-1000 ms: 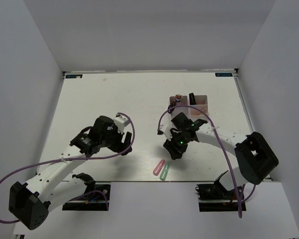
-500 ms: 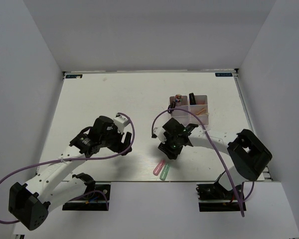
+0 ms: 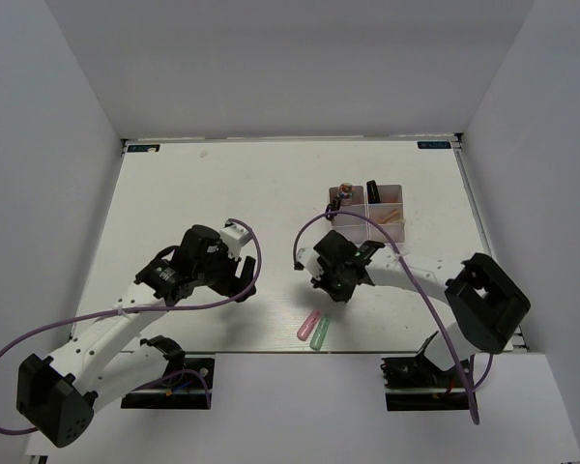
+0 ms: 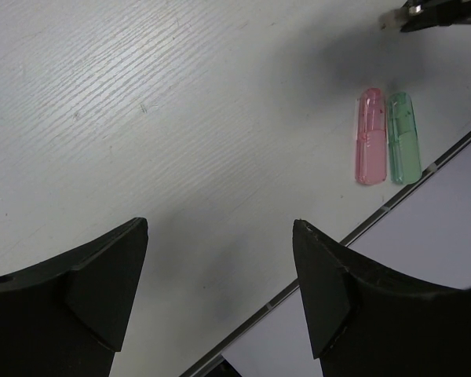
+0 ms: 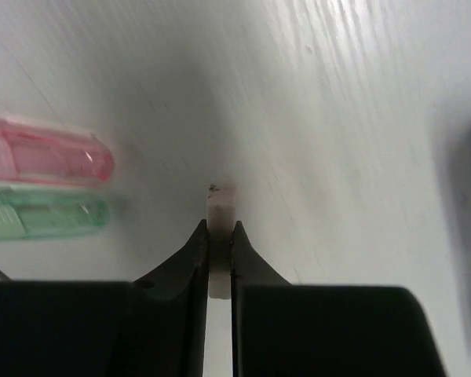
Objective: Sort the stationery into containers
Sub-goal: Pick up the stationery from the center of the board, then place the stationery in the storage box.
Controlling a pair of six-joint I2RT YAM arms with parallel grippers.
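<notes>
My right gripper (image 5: 220, 228) is shut on a small pale clip (image 5: 220, 200), which sticks out beyond its fingertips just above the table. In the top view this gripper (image 3: 331, 288) sits below the white containers (image 3: 385, 186), which hold a few pieces. A pink capsule eraser (image 5: 47, 153) and a green one (image 5: 43, 218) lie side by side to the left of the jaws; from above they lie at the table's near edge (image 3: 308, 325). My left gripper (image 4: 220, 224) hangs open over bare table, with the pink (image 4: 370, 136) and green (image 4: 403, 137) erasers well off to its right.
The table's near edge (image 4: 424, 169) runs right beside the two erasers. The left arm (image 3: 198, 261) and right arm (image 3: 416, 271) both reach in towards the middle. White walls enclose the table on three sides.
The right gripper's jaws have closed on the pale clip, and the wrist has shifted a little to the left. The left arm has not moved.
</notes>
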